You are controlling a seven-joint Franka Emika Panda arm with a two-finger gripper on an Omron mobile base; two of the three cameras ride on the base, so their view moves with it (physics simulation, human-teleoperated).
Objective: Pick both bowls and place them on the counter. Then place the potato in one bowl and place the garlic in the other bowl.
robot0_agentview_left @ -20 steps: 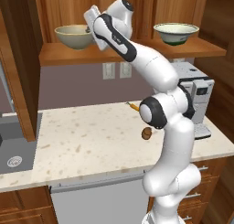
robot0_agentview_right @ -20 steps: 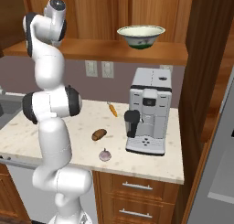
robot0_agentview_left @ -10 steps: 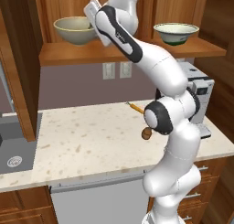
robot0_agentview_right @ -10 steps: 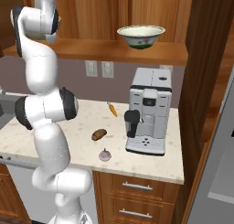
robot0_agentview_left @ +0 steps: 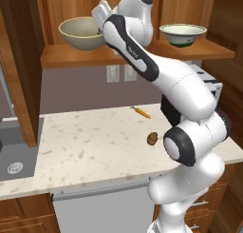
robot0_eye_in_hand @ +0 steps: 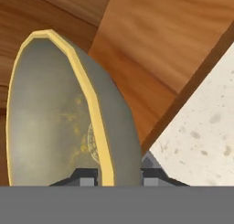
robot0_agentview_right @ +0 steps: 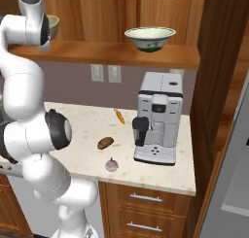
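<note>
**At the shelf: fingers pinch the tan-olive bowl's rim**

Up at the wooden shelf [robot0_agentview_left: 142,53], the gripper [robot0_eye_in_hand: 119,176] has its two fingers nearly together, one on each side of the yellowish rim of the tan-olive bowl [robot0_eye_in_hand: 59,113]. The hand view shows one dark fingertip [robot0_eye_in_hand: 84,176] against the inside wall and the other against the outside wall, with the rim running between them. The narrow gap is taken up by the bowl's wall, so the grip is on the bowl.

From the left base view, the tan-olive bowl [robot0_agentview_left: 81,33] sits upright at the left end of the shelf, mouth facing up, with the arm's hand at its right edge. Whether its foot rests on the board or is just off it cannot be told.

The pale cream bowl [robot0_agentview_left: 183,34] stands upright, mouth up, further right on the same shelf, well apart from the first.

Down on the counter [robot0_agentview_left: 85,146], the potato [robot0_agentview_right: 105,143] lies with its long axis slanting across the worktop. The garlic [robot0_agentview_right: 112,164] sits near it, closer to the front edge, just beside the coffee machine [robot0_agentview_right: 158,116]. A thin carrot [robot0_agentview_right: 119,116] lies further back, its length running towards the wall.
</note>
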